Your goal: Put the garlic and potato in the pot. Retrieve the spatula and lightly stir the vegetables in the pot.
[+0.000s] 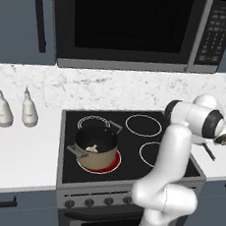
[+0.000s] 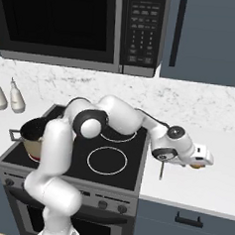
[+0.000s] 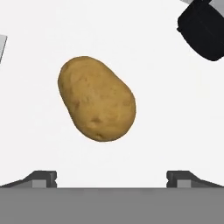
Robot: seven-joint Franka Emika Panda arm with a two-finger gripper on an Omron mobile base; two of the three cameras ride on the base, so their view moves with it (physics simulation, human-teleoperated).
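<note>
Reaching over the white counter (image 2: 204, 190) right of the stove, I have my gripper (image 3: 111, 177) spread wide above the oval golden-brown potato (image 3: 96, 98), not yet gripped. The pale lumpy garlic bulb (image 1: 92, 148) already sits in the tan two-handled pot (image 1: 96, 148). The thin dark spatula handle (image 2: 161, 171) lies untouched nearby; stirring remains.

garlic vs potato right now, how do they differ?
The garlic is pale pinkish-white; the potato is golden-brown. The garlic lies inside the pot on the stove; the potato lies on the white counter, below the open pincer. The garlic looks lumpy, the potato a smooth oval. Neither is gripped.
</note>
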